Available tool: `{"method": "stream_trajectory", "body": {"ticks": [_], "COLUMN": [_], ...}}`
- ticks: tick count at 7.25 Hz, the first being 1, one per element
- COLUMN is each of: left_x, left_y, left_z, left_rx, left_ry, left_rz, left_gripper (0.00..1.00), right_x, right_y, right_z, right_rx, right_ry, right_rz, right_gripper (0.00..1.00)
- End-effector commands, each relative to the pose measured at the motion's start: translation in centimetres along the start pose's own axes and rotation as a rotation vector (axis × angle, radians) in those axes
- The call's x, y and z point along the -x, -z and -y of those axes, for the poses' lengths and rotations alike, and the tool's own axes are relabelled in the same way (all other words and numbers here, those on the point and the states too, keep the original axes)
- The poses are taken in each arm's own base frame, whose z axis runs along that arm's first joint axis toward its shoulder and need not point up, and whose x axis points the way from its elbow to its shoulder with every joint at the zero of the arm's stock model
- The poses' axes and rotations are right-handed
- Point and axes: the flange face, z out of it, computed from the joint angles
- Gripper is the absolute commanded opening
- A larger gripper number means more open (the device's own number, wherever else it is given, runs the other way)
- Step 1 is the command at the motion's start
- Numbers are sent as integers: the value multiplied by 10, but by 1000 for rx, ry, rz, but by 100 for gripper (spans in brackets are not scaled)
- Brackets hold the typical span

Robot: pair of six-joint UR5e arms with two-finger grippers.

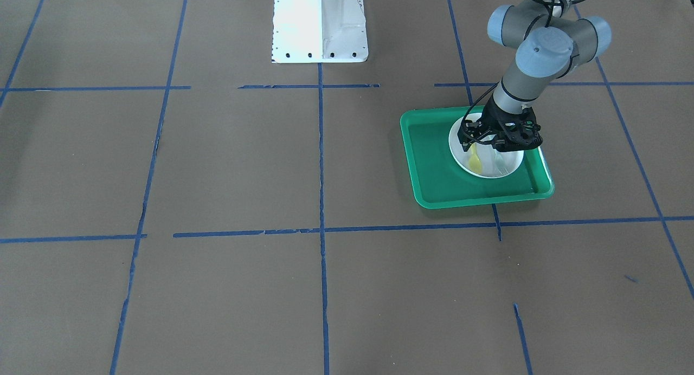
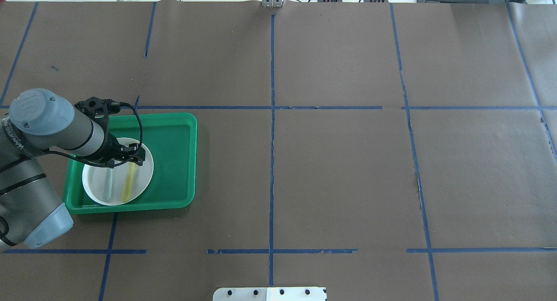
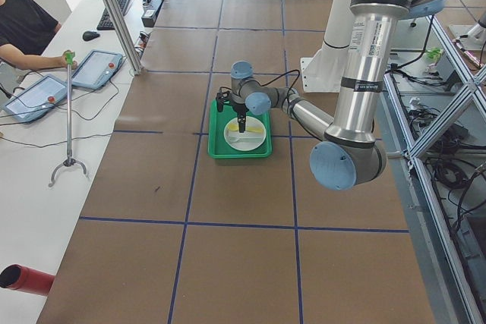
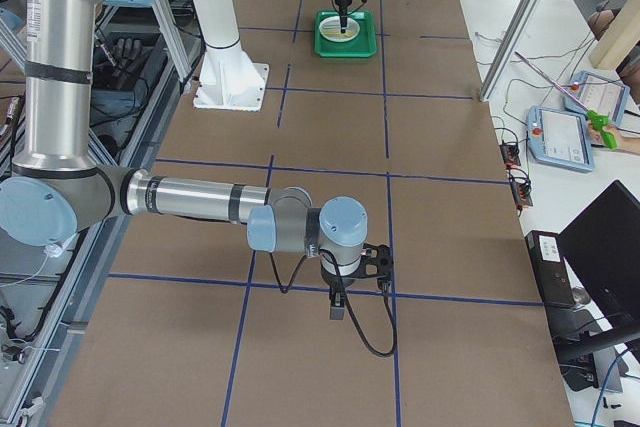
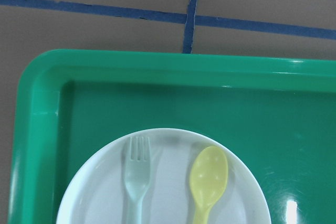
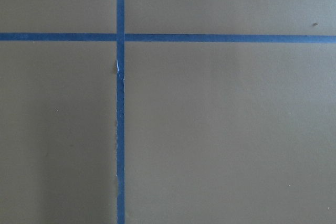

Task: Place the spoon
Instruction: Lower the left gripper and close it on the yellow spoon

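The small yellow spoon [image 5: 209, 177] lies flat on a white plate [image 5: 168, 200], bowl toward the tray's far rim, beside a pale grey-green fork [image 5: 137, 174]. The plate sits in a green tray [image 5: 157, 103]. In the overhead view the spoon [image 2: 127, 183] lies right of the fork [image 2: 108, 183]. My left gripper [image 2: 126, 159] hangs low over the plate's far half, above the handle ends; its jaws look apart with nothing in them. From the front it [image 1: 485, 144] stands just above the spoon [image 1: 475, 159]. My right gripper [image 4: 338, 305] shows only in the exterior right view, its jaws open and empty.
The tray [image 2: 174, 162] sits on brown paper marked with blue tape lines, on my left side. The robot's white base plate [image 1: 320, 28] stands at the table's middle edge. The right wrist view shows only paper and tape. Operators sit beyond the table's far side [image 3: 30, 28].
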Motion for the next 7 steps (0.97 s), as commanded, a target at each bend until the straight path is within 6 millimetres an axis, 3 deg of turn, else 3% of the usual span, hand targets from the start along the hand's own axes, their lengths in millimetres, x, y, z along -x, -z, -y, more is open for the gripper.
{"method": "stream_trajectory", "body": {"ticks": [1, 7], "left_x": [0, 1], "left_y": [-9, -19], "left_z": [-2, -3], "left_rx": [7, 6], "left_ry": [-8, -21], "left_rz": [1, -20], "left_gripper": [67, 62], "right_x": [0, 0], "right_y": [0, 0], "right_z": [0, 0], "right_rx": [0, 0], "right_ry": [0, 0], "right_rz": [0, 0], "right_gripper": [100, 100]}}
